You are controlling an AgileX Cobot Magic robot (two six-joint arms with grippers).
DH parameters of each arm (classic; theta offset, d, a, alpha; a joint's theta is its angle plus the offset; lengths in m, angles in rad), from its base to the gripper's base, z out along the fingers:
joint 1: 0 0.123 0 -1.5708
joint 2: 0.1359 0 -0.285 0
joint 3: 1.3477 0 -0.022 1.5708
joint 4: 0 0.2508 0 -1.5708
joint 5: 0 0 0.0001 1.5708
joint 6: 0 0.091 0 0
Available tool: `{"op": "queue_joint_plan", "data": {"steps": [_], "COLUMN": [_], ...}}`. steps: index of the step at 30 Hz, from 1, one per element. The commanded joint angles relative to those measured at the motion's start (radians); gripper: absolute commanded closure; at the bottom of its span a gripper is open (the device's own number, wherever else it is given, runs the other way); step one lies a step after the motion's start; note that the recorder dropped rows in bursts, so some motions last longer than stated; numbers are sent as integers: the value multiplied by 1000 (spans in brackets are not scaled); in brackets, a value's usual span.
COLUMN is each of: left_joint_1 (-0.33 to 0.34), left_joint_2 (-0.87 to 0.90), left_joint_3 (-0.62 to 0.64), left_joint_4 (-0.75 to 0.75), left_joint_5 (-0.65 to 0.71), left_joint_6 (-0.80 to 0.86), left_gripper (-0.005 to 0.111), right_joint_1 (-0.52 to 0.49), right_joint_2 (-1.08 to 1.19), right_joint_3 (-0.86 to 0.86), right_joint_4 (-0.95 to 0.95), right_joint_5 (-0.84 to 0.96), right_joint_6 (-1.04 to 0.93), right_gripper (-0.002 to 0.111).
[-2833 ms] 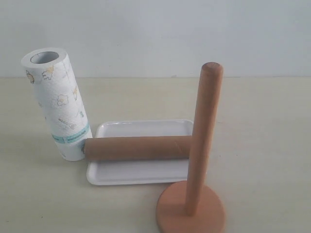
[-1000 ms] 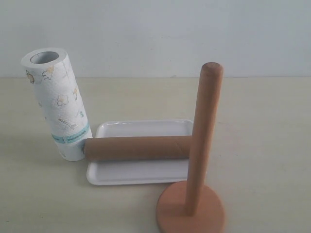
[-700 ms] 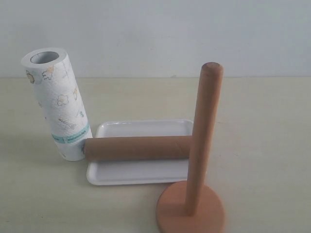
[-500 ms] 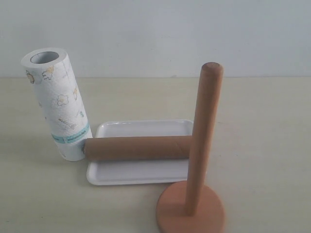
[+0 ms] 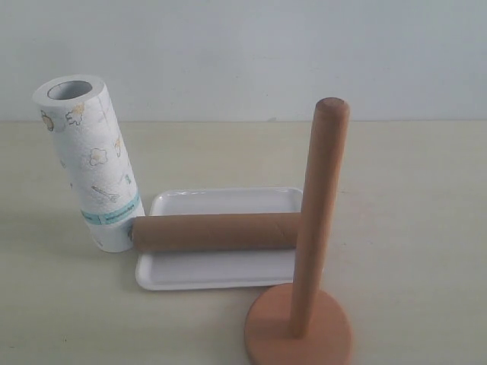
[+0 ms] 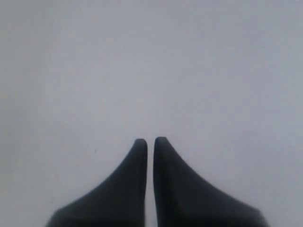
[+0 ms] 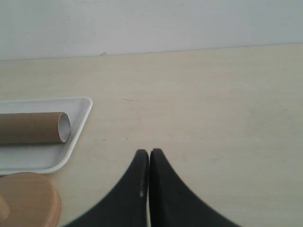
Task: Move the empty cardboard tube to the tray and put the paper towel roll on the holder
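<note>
Exterior view: The paper towel roll (image 5: 91,163) stands on the table (image 5: 418,190) to the left of the tray (image 5: 221,201), tilted, with its open core at the top. The empty cardboard tube (image 5: 217,232) lies lengthwise across the tray. Its left end passes the rim just beside the foot of the roll. The holder (image 5: 316,220) stands upright in front of the tray's right corner with its post bare, and the post crosses in front of the tube's right end. Neither arm appears in this view.

Left wrist view: The left gripper (image 6: 150,141) has its jaws drawn together to a hairline gap and grips nothing. Behind it is only a blank pale surface, possibly a wall.

Right wrist view: The right gripper (image 7: 149,152) has its jaws pressed together and empty, over bare table (image 7: 213,104). The tube (image 7: 31,127) rests in the tray (image 7: 78,137), well apart from the gripper. The holder's round base (image 7: 28,198) sits just beside the tray's corner.
</note>
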State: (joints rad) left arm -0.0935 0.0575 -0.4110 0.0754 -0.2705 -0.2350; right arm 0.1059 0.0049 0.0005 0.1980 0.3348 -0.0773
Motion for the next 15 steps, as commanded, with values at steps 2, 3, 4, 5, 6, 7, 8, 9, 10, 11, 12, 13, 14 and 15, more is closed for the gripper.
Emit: {"op": "queue_joint_plan", "data": {"steps": [2,3,4,5,6,7,8,9,10,11,12,13,14,15], "left_joint_1": [2,2,2,2,2,2,2,2,2,2,2,2,2,2], "left_joint_2": [251,311,371,420,492,598,656,754,810,873,914,967,1016,1043], "left_joint_3": [-30,-32,-32,-32,-32,-32,-32,-30,-18,11,41,99,155,187], "left_joint_4": [-16,-16,-11,-5,-5,-5,-5,-3,7,31,73,163,202,205], "left_joint_5": [-186,-182,-182,-182,-182,-185,-185,-185,-195,-254,-327,-469,-595,-642], "left_joint_6": [133,133,133,131,131,131,131,131,119,60,13,-30,-30,-30], "left_gripper": [103,103,103,103,103,103,103,103,103,103,103,103,103,103], "right_joint_1": [-5,-5,-5,-5,-5,-5,-5,-5,-5,-5,-5,-5,-5,-5], "right_joint_2": [-5,-5,-5,-5,-5,-5,-5,-5,-5,-5,-5,-5,-5,-5], "right_joint_3": [0,0,0,0,0,0,0,0,0,0,0,0,0,0], "right_joint_4": [-4,-4,-4,-4,-4,-4,-4,-4,-4,-4,-4,-4,-4,-4], "right_joint_5": [-1,-1,-1,-1,-1,-1,-1,-1,-1,-1,-1,-1,-1,-1], "right_joint_6": [-7,-7,-7,-7,-7,-7,-7,-7,-7,-7,-7,-7,-7,-7], "right_gripper": [108,108,108,108,108,108,108,108,108,108,108,108,108,108]}}
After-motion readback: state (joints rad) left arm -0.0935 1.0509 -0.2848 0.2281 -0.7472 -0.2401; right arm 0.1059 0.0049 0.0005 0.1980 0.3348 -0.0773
